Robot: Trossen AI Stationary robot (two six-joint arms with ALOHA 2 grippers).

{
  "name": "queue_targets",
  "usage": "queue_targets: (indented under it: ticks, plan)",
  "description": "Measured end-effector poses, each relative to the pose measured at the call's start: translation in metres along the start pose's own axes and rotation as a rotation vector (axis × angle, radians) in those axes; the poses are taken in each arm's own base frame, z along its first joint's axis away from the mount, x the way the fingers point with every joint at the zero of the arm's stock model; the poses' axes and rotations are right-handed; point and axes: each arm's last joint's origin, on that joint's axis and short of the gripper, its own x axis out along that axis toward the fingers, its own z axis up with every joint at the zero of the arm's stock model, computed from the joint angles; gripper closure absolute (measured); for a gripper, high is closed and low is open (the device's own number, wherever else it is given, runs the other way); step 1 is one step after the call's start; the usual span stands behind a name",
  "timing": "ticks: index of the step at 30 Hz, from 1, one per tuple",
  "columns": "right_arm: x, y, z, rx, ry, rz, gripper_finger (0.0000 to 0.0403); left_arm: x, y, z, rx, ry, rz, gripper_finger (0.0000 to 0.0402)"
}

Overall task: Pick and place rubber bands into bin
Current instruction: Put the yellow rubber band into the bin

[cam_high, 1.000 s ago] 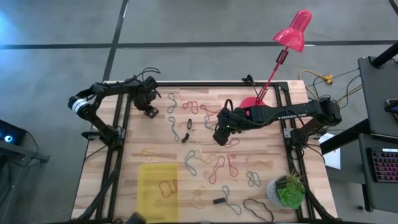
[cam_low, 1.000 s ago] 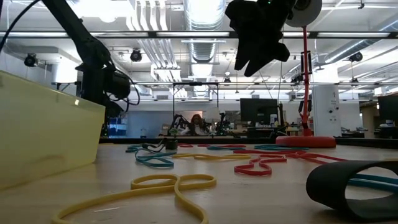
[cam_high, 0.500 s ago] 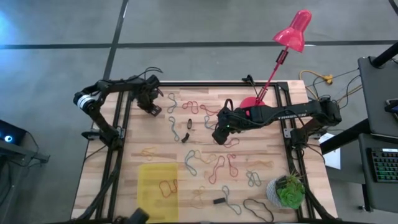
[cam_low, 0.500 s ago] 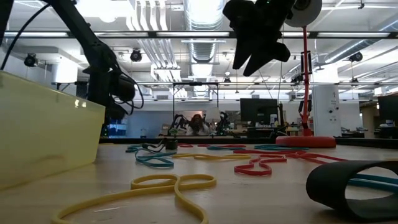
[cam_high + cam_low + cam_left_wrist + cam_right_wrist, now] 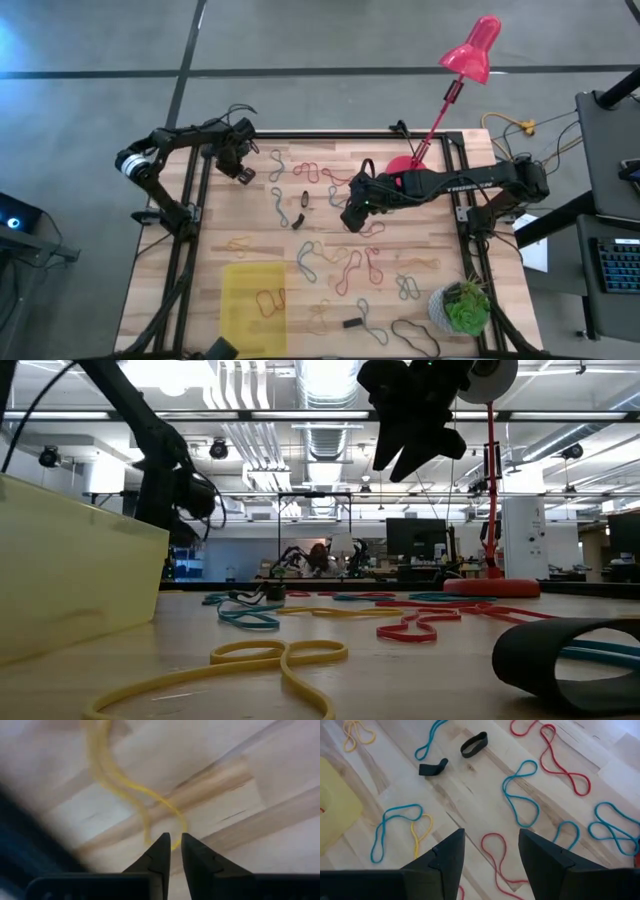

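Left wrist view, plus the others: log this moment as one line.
left gripper: nearly shut, yellow rubber band at its tips | right gripper: open, above table | bin: red band inside

Right wrist view: bands scattered on pale wood past 2 dark fingers

The right gripper [image 5: 490, 855] has its fingers [image 5: 445, 855] spread apart, empty, over a red band [image 5: 496, 857]. Beyond lie a blue figure-eight band [image 5: 521, 792], a long red band [image 5: 559, 757], a blue-and-yellow pair [image 5: 402, 827], 2 dark bands [image 5: 473, 744] (1 flattened), a yellow band [image 5: 357, 732] and the yellow bin [image 5: 335, 807] at one edge.
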Motion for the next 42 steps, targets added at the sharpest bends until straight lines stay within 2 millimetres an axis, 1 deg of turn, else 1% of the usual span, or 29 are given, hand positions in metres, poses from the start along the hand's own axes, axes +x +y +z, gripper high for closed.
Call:
queue_targets:
  ticks: [3, 6, 11, 14, 17, 21, 26, 42]
  plan:
    - [0.000, 0.000, 0.000, -0.023, -0.006, 0.001, 0.0230, -0.012, 0.002, -0.005, -0.019, -0.041, 0.012, 0.0354]
    - [0.000, 0.001, 0.002, -0.041, -0.020, 0.009, 0.0230, -0.016, 0.008, -0.007, -0.080, -0.062, -0.004, 0.0332]
    - [0.000, 0.002, 0.003, -0.052, -0.032, 0.018, 0.0230, -0.005, 0.012, -0.004, -0.154, -0.001, -0.154, 0.0289]
    - [0.000, 0.002, 0.003, -0.058, -0.033, 0.017, 0.0230, 0.000, 0.011, -0.003, -0.135, 0.017, -0.157, 0.0265]
    - [0.000, 0.002, 0.003, -0.059, -0.032, 0.017, 0.0230, 0.005, 0.013, -0.001, -0.134, 0.028, -0.086, 0.0248]
    - [0.000, 0.003, 0.002, -0.059, -0.030, 0.019, 0.0230, 0.006, 0.013, 0.001, -0.131, 0.024, -0.064, 0.0242]
    - [0.001, 0.002, 0.001, -0.057, -0.023, 0.018, 0.0229, 0.006, 0.011, 0.003, -0.129, 0.013, -0.133, 0.0242]
    - [0.006, 0.000, -0.003, -0.039, -0.015, 0.013, 0.0230, 0.013, 0.005, 0.011, -0.186, 0.005, -0.156, 0.0242]
